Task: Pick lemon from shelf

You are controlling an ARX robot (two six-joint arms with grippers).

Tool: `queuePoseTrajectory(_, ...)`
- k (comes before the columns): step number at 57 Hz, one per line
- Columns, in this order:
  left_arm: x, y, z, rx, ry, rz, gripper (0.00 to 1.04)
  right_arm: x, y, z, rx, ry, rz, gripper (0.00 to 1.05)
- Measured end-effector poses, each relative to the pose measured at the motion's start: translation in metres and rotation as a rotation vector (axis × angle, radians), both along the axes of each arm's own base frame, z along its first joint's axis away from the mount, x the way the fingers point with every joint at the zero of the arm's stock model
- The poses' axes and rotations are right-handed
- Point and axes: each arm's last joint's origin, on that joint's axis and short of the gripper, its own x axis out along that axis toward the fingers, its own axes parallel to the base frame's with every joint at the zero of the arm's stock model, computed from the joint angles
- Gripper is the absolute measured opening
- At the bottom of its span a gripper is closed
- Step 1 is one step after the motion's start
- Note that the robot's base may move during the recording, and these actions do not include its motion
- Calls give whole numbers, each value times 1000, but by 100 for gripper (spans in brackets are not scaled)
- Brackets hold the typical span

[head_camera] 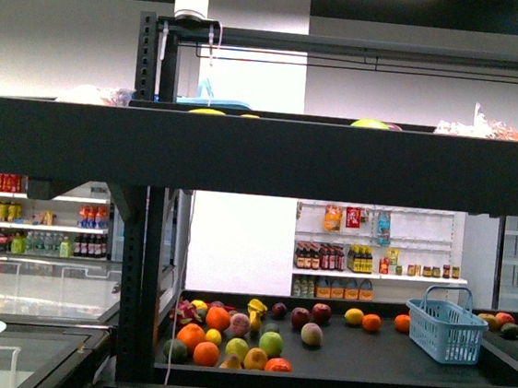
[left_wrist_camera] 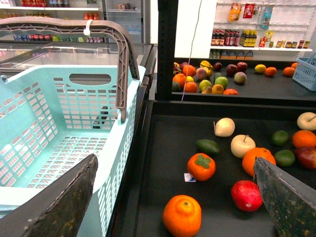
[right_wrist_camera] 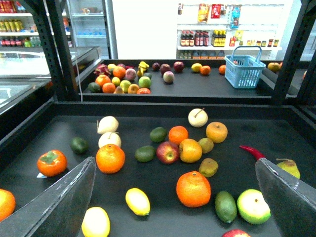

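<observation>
Across the dark shelf (right_wrist_camera: 266,123) — scattered fruit (right_wrist_camera: 193,188); white store shelving (right_wrist_camera: 217,48) beyond.

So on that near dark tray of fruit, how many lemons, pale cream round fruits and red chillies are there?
lemons: 2
pale cream round fruits: 3
red chilli: 1
Total: 6
</observation>
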Motion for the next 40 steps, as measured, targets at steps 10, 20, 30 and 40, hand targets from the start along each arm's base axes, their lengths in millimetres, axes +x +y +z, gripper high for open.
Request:
queuePoseTrajectory(10,0,0,0,0,0,0,97,0,0,0,0,0,0,97)
queuePoseTrajectory(20,6,5,-2,-307,186,-79,97,0,0,0,0,0,0,97)
queuePoseTrajectory(30,53,50,67,-901,176,-84,97,0,0,0,0,0,0,97)
queuePoseTrajectory(40,92,90,83,-1105,166,-8,97,0,0,0,0,0,0,97)
